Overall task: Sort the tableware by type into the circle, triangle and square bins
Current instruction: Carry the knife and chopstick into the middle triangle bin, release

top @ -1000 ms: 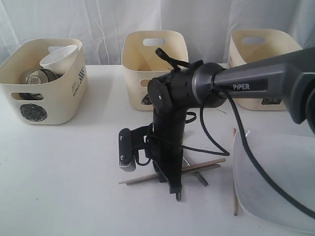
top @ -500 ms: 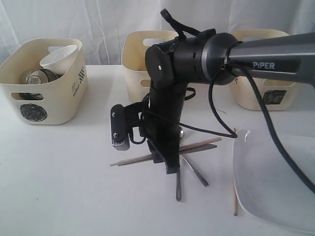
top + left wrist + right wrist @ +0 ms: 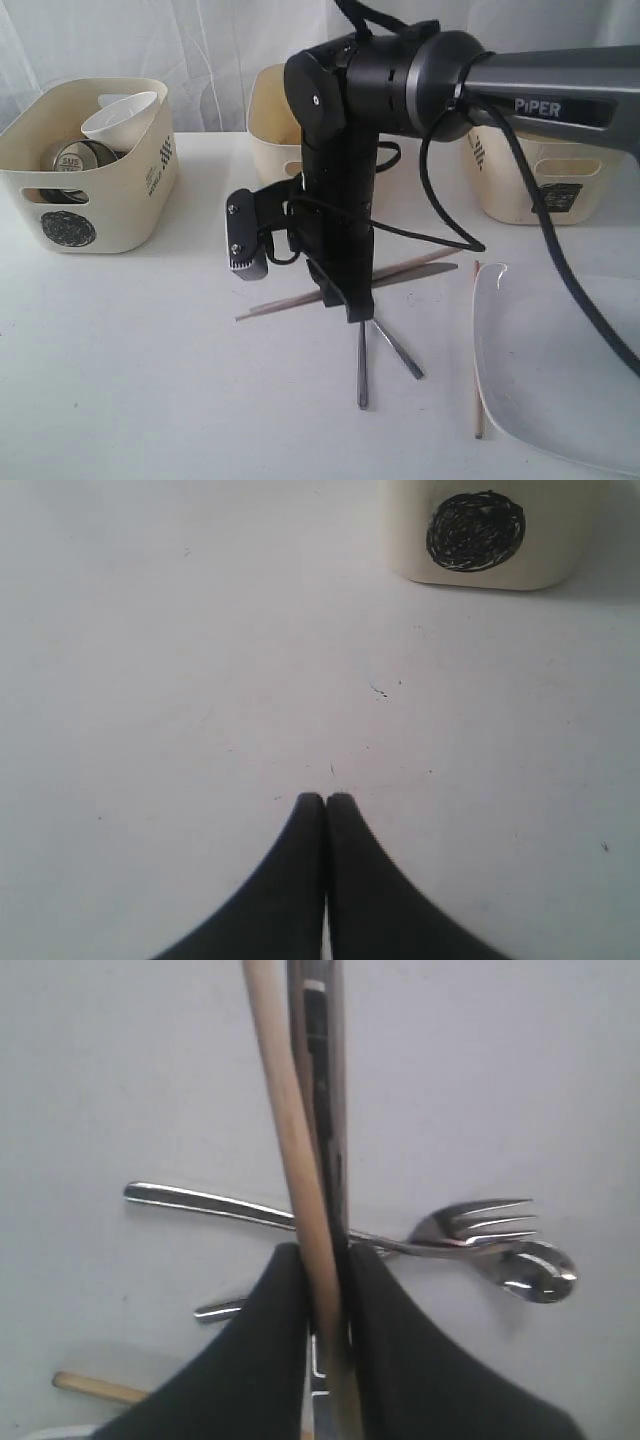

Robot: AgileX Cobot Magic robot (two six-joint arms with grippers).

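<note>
My right gripper (image 3: pixel 356 308) (image 3: pixel 325 1252) hangs above the table, shut on one wooden chopstick (image 3: pixel 280 305) (image 3: pixel 290 1140) and the steel knife (image 3: pixel 425 271) (image 3: pixel 328 1110), held side by side and slightly tilted. Below it on the table lie the fork (image 3: pixel 478 1222) (image 3: pixel 362 365) and spoon (image 3: pixel 540 1278) (image 3: pixel 400 348), crossed. A second chopstick (image 3: pixel 478 350) lies beside the white square plate (image 3: pixel 560 380). The circle bin (image 3: pixel 90 170) (image 3: pixel 480 530) holds a small white bowl (image 3: pixel 122 118) and steel mugs (image 3: pixel 72 158). My left gripper (image 3: pixel 325 798) is shut and empty over bare table.
Two more cream bins stand at the back: one (image 3: pixel 268 120) mostly hidden behind my right arm, its mark covered, and one (image 3: pixel 530 170) at the right with a dark mark. A white curtain hangs behind the table.
My right gripper has risen from the table with the chopstick and knife, moving back toward the bins. The fork and spoon stayed on the table. The left gripper's view gives no earlier frame.
</note>
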